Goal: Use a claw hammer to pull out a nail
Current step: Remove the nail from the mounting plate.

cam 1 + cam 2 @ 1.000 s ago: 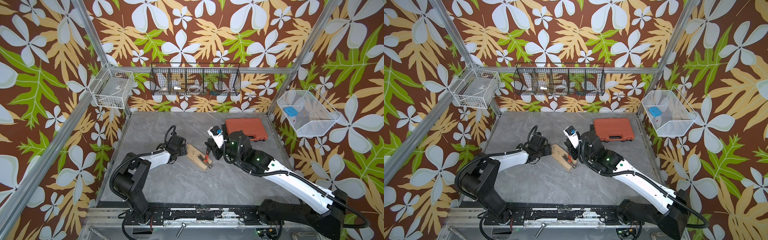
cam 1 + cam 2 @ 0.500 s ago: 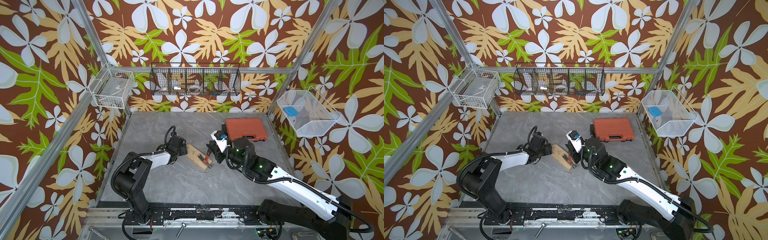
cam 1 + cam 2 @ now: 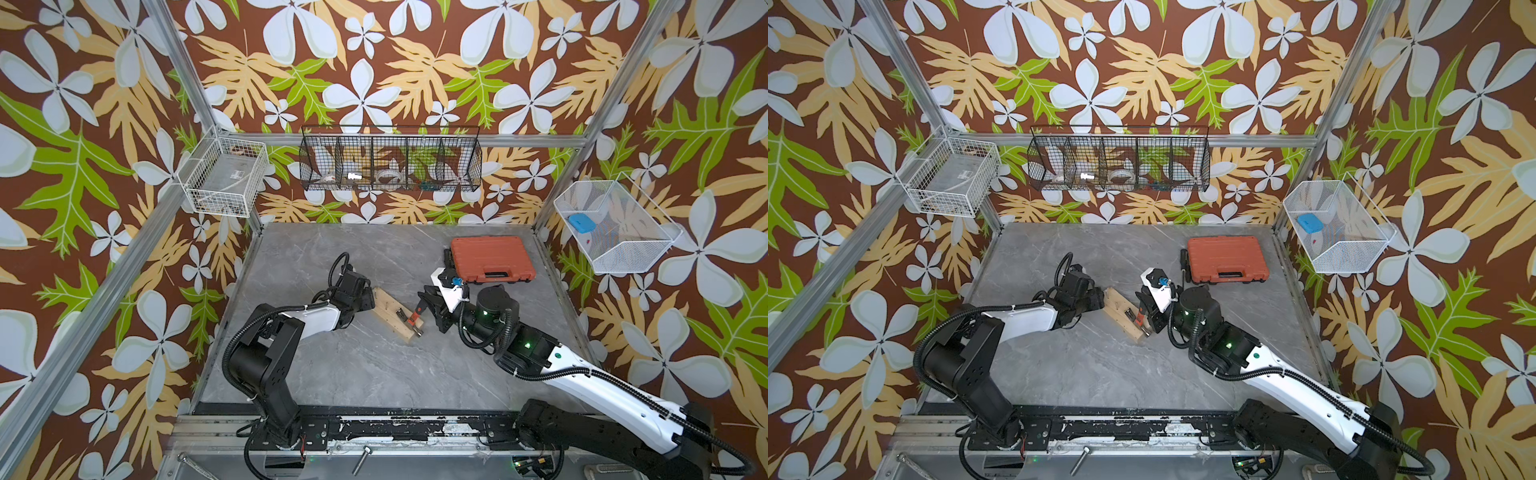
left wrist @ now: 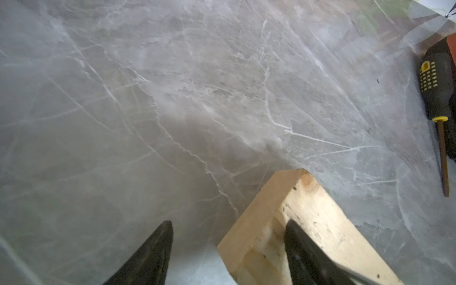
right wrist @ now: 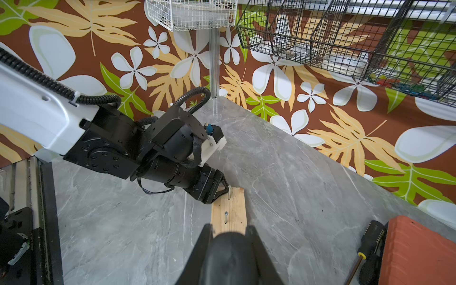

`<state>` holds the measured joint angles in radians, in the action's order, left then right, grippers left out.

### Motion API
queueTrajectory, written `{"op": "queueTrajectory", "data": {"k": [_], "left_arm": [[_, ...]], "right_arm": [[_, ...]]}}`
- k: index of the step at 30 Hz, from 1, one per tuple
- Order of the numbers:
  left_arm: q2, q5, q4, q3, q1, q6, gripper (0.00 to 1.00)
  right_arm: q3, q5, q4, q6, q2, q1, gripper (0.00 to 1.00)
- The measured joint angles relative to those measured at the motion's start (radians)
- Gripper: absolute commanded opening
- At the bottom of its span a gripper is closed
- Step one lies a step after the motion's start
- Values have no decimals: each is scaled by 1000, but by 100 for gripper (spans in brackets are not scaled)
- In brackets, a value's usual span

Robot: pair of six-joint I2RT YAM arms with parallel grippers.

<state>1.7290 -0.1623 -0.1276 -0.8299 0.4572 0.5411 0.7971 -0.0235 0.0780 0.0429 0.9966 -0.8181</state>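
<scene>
A pale wooden block [image 3: 392, 311] lies on the grey table, seen in both top views. The claw hammer [image 3: 409, 321] rests its silver head on the block's near end [image 3: 1136, 320]. My right gripper [image 5: 229, 228] is shut on the hammer's black tail end [image 5: 229, 249], to the right of the block [image 3: 430, 305]. One nail [image 5: 225, 216] sticks out of the block just beyond the hammer, and a second nail [image 5: 229, 191] stands near the far end. My left gripper [image 4: 229, 223] is open at that far end, one finger [image 4: 303, 249] over the block's top [image 4: 320, 217], the other finger [image 4: 155, 249] beside it.
A black screwdriver [image 3: 448, 259] with yellow marks [image 4: 436, 93] lies beside a red-orange tool case [image 3: 492, 259] at the back right. Wire baskets hang on the back wall [image 3: 390, 160] and both side walls [image 3: 224, 178] [image 3: 615, 226].
My right arm's wrist has shifted slightly right and toward the front, still holding the hammer. The left arm and the block have stayed put.
</scene>
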Motion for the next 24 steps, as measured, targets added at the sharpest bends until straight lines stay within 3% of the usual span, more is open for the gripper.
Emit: {"op": "queueTrajectory", "data": {"k": [24], "left_arm": [[13, 40, -76, 27, -14, 5, 73]], "right_arm": [[-87, 60, 72, 5, -68, -41, 0]]}}
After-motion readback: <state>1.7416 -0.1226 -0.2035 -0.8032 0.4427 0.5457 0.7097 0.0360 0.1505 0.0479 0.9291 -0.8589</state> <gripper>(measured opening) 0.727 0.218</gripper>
